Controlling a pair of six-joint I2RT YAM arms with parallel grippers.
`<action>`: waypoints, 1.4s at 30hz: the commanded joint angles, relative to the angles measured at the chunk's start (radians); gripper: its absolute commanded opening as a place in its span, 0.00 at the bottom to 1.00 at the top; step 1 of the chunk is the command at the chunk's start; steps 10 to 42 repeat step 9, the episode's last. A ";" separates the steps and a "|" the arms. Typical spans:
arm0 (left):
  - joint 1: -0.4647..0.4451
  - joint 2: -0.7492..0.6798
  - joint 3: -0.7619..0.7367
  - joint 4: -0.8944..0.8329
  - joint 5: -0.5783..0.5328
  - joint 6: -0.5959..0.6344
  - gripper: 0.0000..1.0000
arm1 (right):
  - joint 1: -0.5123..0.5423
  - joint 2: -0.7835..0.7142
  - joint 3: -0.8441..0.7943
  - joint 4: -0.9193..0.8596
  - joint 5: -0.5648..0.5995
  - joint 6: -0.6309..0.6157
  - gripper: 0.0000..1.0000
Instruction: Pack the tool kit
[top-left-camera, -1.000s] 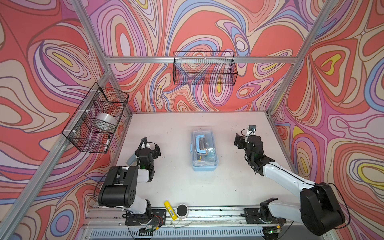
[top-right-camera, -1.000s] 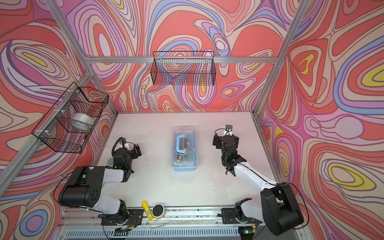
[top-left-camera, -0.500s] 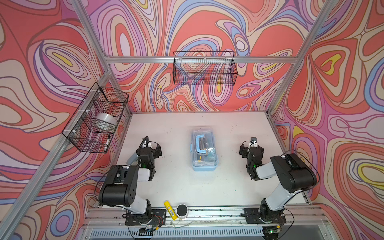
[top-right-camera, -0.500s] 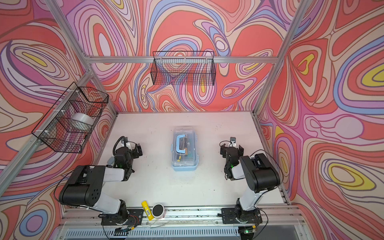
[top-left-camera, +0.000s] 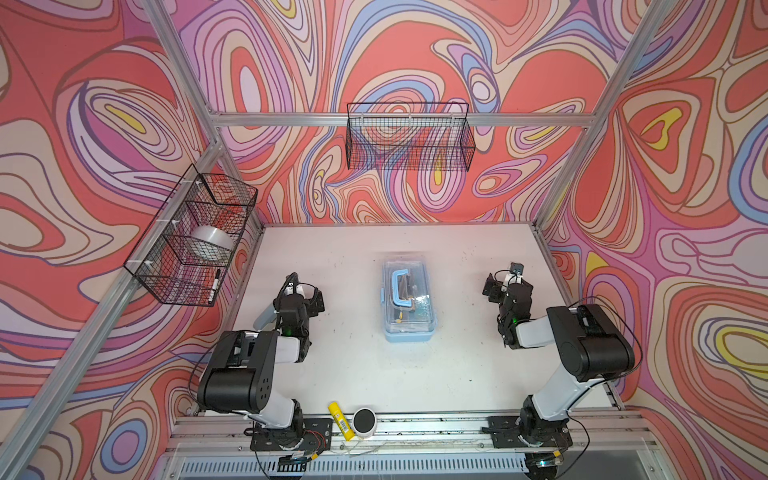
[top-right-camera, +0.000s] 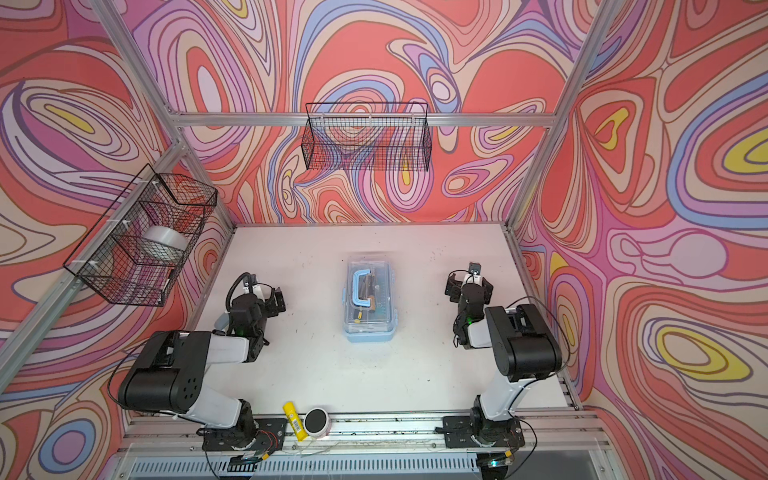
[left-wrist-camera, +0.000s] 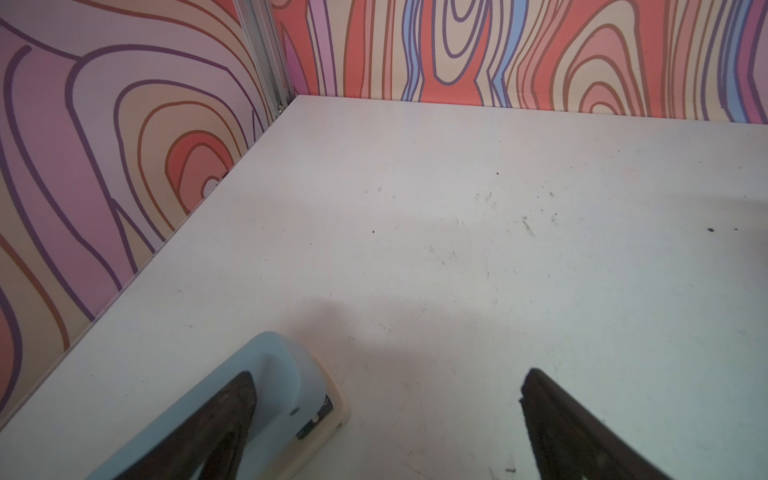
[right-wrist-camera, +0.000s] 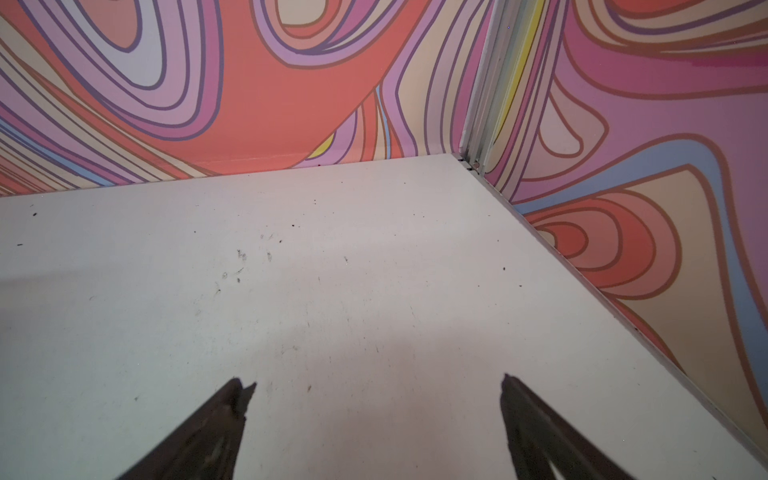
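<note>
Bright, even, diffuse light fills both top views, which are sharp throughout with only faint shadows on the white table (top-left-camera: 457, 374), while in both wrist views soft grey shadows pool ahead of the gripper fingers (left-wrist-camera: 573, 436), themselves dark, underexposed and out of focus.

- The left arm (top-left-camera: 243, 374) was folded back by its base, forearm pointing forward.
- The left tool (left-wrist-camera: 386, 382) had its jaws spread wide, holding nothing.
- The right arm (top-left-camera: 590, 353) was folded likewise.
- The right tool (right-wrist-camera: 378, 382) was spread wide too, empty.
</note>
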 joint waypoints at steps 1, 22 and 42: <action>-0.004 0.006 0.015 0.007 0.014 0.021 1.00 | -0.001 -0.002 0.012 -0.024 -0.020 0.013 0.98; -0.004 0.006 0.015 0.007 0.013 0.021 1.00 | -0.010 -0.007 0.002 -0.010 -0.032 0.010 0.98; -0.004 0.006 0.015 0.007 0.013 0.021 1.00 | -0.010 -0.007 0.002 -0.010 -0.032 0.010 0.98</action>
